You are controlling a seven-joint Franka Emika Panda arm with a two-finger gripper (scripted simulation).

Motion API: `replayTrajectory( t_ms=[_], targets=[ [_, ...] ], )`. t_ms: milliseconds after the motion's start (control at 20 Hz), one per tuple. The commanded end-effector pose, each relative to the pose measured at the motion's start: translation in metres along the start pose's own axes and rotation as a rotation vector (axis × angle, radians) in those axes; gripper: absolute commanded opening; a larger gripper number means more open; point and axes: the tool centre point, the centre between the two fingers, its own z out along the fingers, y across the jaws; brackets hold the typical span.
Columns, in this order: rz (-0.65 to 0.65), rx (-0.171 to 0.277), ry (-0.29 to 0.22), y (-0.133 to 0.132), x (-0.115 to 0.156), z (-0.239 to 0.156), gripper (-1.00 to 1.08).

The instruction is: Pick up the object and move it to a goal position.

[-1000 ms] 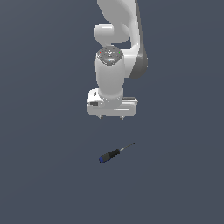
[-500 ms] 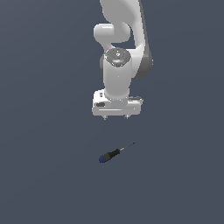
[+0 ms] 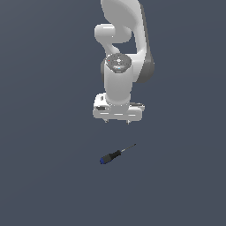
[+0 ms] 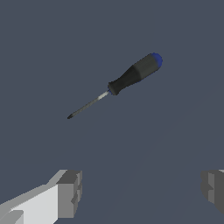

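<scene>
The object, a small screwdriver (image 3: 114, 155) with a black handle, blue butt end and thin dark shaft, lies flat on the dark grey floor. In the exterior view it rests below the arm, its shaft tip pointing toward the exterior view's right. My gripper (image 3: 117, 122) hangs above and behind it, apart from it, pointing down. The wrist view shows the screwdriver (image 4: 131, 78) lying diagonally ahead of my gripper (image 4: 140, 186), whose fingers (image 4: 69, 192) stand wide apart and hold nothing.
The white arm (image 3: 123, 53) rises above the gripper toward the upper part of the exterior view. The dark grey floor (image 3: 53, 176) spreads evenly on all sides with no other objects showing.
The gripper has come down a little and shifted slightly toward the exterior view's right, closer to the screwdriver. The screwdriver has not moved.
</scene>
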Motion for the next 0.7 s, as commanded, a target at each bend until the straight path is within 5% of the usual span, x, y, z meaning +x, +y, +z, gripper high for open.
replayTrajectory(
  t_ms=[0,650],
  targets=[
    [0.046,0.001,0.000,-0.001,0.005,0.004,1.00],
    [0.384,0.006,0.001,-0.006,0.039,0.035,1.00]
  ],
)
